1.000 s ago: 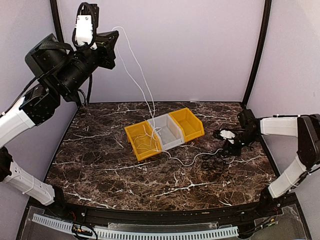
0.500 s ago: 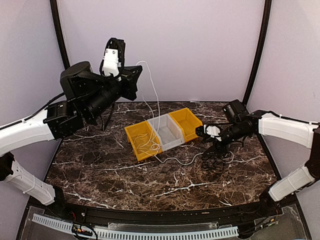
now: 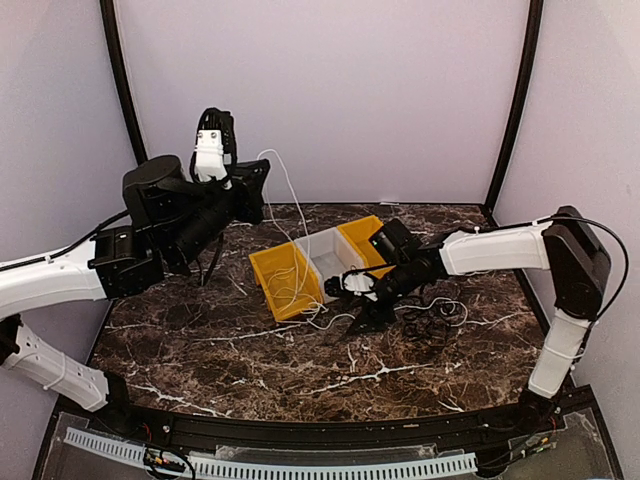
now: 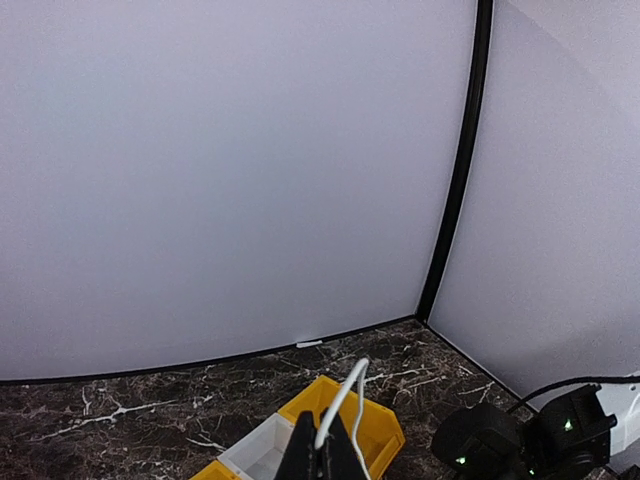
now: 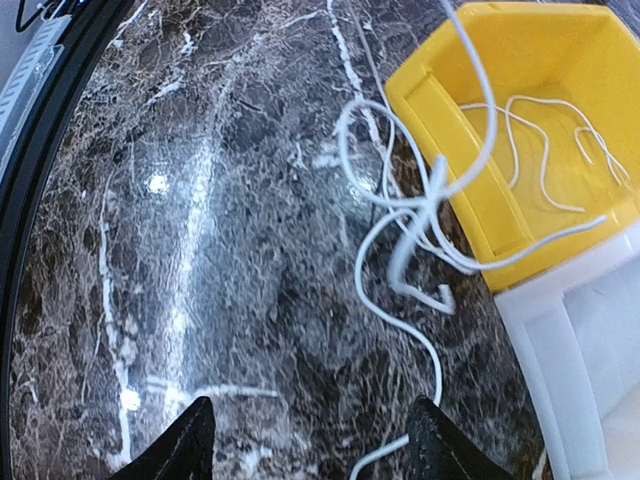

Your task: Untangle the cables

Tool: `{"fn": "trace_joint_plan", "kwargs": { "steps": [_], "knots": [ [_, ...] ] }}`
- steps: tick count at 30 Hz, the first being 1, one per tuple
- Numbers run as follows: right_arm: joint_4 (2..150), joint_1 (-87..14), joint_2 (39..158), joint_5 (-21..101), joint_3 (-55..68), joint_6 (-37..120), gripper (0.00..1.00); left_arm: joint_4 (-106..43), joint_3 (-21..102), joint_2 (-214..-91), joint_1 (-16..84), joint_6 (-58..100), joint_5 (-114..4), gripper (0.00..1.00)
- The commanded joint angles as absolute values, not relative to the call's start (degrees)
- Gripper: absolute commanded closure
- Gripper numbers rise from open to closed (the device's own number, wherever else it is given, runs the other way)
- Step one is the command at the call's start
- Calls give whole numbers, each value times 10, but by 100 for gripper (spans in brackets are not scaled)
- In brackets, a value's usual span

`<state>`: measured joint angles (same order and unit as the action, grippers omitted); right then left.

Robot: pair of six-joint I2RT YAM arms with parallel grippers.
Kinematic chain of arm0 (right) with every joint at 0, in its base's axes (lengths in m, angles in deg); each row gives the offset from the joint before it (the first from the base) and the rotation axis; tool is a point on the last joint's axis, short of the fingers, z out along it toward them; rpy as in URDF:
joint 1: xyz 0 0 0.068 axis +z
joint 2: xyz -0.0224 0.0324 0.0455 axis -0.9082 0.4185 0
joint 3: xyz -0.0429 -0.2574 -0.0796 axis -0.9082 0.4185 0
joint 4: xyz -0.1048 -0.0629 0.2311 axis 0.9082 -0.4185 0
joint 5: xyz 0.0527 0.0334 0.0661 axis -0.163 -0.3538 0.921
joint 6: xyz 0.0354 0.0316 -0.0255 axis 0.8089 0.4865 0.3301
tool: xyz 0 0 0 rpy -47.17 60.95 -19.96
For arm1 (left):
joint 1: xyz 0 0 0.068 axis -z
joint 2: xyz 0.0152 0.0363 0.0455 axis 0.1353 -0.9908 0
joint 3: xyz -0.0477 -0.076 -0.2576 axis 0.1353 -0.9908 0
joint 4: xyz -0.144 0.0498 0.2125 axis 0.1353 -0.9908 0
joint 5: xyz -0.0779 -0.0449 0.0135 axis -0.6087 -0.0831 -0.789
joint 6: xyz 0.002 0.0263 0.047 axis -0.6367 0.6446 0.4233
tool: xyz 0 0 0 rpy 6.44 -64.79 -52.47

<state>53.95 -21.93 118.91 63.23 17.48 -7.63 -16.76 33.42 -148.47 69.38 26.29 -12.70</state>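
The white cable (image 3: 289, 287) rises from the left yellow bin (image 3: 268, 272) to my left gripper (image 3: 258, 176), which is held high over the table's back left. In the left wrist view the left gripper (image 4: 324, 452) is shut on a loop of the white cable (image 4: 343, 397). My right gripper (image 3: 352, 312) is open and empty, low over the table in front of the bins. In the right wrist view the right gripper (image 5: 315, 445) is just short of the white cable (image 5: 398, 262), which lies tangled beside the yellow bin (image 5: 470, 200). The black cables (image 3: 432, 322) lie in a heap to the right.
Three joined bins stand mid-table: the left yellow one, a white one (image 3: 335, 262) and a right yellow one (image 3: 372, 238). In the left wrist view the right arm (image 4: 520, 440) shows at the lower right. Walls close the back and both sides.
My right arm has swept left from the black cable heap to the white cable beside the bins. My left gripper has dropped lower and moved right, still holding the white cable.
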Motion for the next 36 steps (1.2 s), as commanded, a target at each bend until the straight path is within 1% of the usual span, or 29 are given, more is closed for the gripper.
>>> {"fn": "trace_joint_plan", "kwargs": {
  "steps": [1, 7, 9, 10, 11, 13, 14, 15, 17, 20, 26, 30, 36],
  "knots": [
    [588, -185, 1236, 643, 127, -61, 37, -140, 317, -1459, 691, 252, -98, 100],
    [639, -160, 1290, 627, 87, -13, 38, -139, 291, -1444, 691, 243, -80, 100],
    [669, -156, 1302, 609, 83, 12, 41, -139, 286, -1440, 691, 242, -77, 100],
    [683, -156, 1305, 600, 84, 28, 45, -140, 286, -1438, 691, 242, -75, 100],
    [692, -156, 1308, 591, 84, 36, 54, -140, 284, -1436, 691, 243, -74, 100],
    [695, -155, 1312, 578, 83, 45, 82, -141, 283, -1432, 691, 247, -69, 100],
    [693, -156, 1310, 576, 85, 45, 93, -141, 284, -1431, 691, 253, -67, 100],
    [689, -156, 1307, 575, 90, 41, 100, -140, 285, -1427, 691, 258, -63, 100],
    [673, -156, 1295, 565, 105, 30, 100, -136, 292, -1420, 691, 282, -51, 100],
    [647, -168, 1261, 543, 155, 14, 100, -125, 316, -1403, 691, 356, -29, 100],
    [619, -254, 1165, 540, 271, -6, 100, -105, 385, -1374, 691, 465, -5, 100],
    [607, -320, 1109, 535, 313, -10, 100, -114, 438, -1381, 691, 499, -8, 100],
    [602, -381, 1077, 523, 342, -21, 100, -96, 484, -1388, 691, 525, -24, 100]
  ]
}}
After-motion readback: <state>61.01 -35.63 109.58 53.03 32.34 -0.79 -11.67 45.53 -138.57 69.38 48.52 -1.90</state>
